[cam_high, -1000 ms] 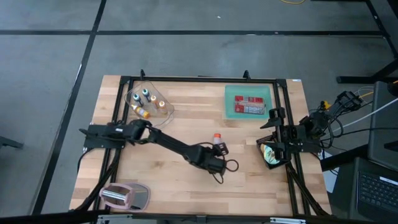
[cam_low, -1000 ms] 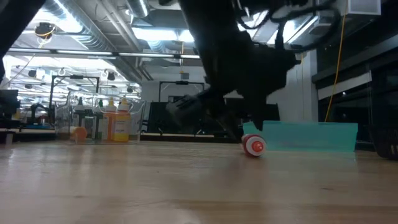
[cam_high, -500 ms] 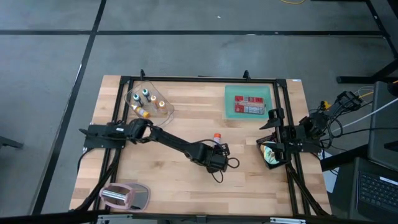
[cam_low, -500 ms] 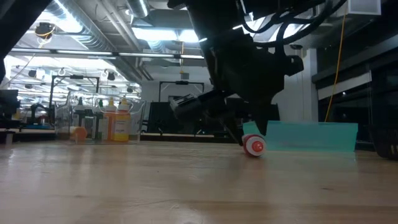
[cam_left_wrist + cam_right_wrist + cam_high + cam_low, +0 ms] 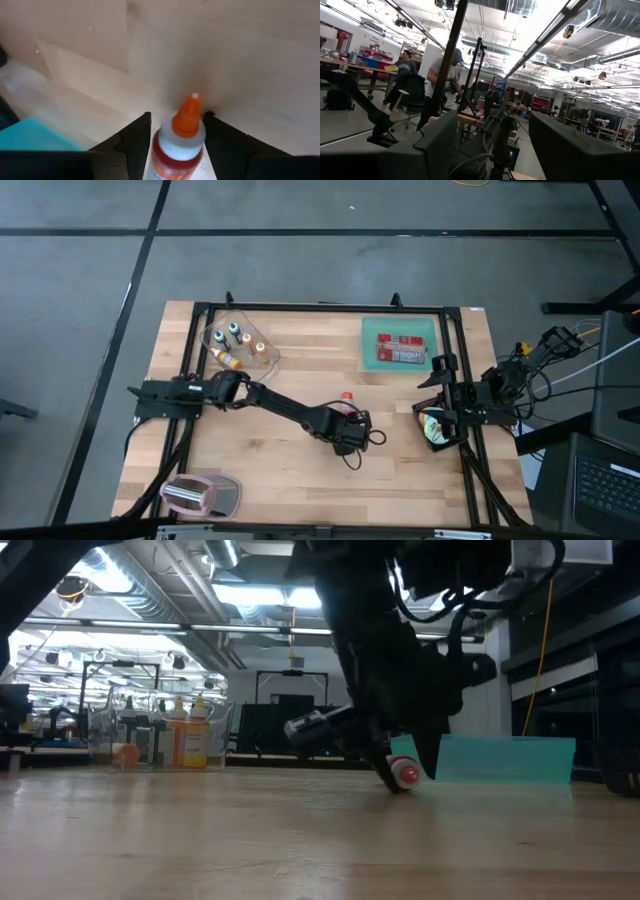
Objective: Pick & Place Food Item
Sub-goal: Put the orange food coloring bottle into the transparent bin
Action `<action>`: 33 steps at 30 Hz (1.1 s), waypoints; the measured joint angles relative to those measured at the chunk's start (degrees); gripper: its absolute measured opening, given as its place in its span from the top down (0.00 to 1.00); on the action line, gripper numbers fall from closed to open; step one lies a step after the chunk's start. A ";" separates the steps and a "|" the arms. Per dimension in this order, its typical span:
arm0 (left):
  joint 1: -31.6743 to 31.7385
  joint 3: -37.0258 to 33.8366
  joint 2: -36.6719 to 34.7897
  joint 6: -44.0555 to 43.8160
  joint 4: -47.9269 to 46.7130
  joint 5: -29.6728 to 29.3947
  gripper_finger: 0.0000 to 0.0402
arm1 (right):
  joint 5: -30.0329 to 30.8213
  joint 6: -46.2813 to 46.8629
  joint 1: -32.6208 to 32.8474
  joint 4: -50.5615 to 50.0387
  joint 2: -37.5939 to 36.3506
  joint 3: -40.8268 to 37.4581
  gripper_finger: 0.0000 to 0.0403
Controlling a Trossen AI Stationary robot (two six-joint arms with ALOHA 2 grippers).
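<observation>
The left end effector (image 5: 172, 131) stands with its two dark fingers (image 5: 134, 135) spread to either side of a small bottle (image 5: 180, 140), white-bodied with an orange nozzle and a red band. Its wrist view shows the bottle between them with the jaws apart, and I cannot tell whether they touch it.

From above, the left end effector (image 5: 350, 423) covers most of the bottle (image 5: 347, 396), leaving only the orange tip and part of the body showing at mid-surface, well apart from the teal tray (image 5: 372, 330). The low view adds what the overhead one hides: the bottle (image 5: 404, 774) lies on its side on the wooden surface (image 5: 250, 840), its round end facing the camera, under the dark arm.

The right end effector (image 5: 437, 394) waits released at the surface's right edge; its wrist view looks into the room, where people (image 5: 440, 75) stand.

The overhead view shows the clear tub (image 5: 240, 340) of small bottles at the far left corner, the red packet (image 5: 402, 348) in the tray, and a pink-grey item (image 5: 200, 494) at the near left.
</observation>
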 joint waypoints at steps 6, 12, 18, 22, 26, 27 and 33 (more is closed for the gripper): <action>1.81 -0.01 1.02 -1.56 2.44 -3.33 0.62 | -0.03 -0.22 0.00 -0.05 0.00 0.00 0.40; 2.13 -0.09 1.34 -7.72 2.56 -6.96 0.73 | -0.03 -0.48 0.01 -0.04 0.00 0.00 0.40; 2.18 5.19 1.84 -22.52 1.56 -6.46 0.73 | -1.10 -0.48 0.02 -0.04 0.00 0.00 0.40; 2.15 11.84 0.51 -32.84 1.58 -4.45 0.73 | -1.10 -0.48 0.01 -0.04 0.00 0.00 0.40; 1.98 16.82 -1.86 -40.13 1.20 -4.15 0.73 | -1.14 -0.46 -0.01 -0.04 0.00 0.00 0.40; 1.96 17.22 -2.96 -42.43 1.14 -4.06 0.73 | -1.45 -0.46 0.02 -0.04 0.00 0.00 0.40; 1.83 17.44 -11.85 -56.60 0.97 -4.13 0.73 | -3.21 0.01 0.00 0.01 0.00 0.00 0.40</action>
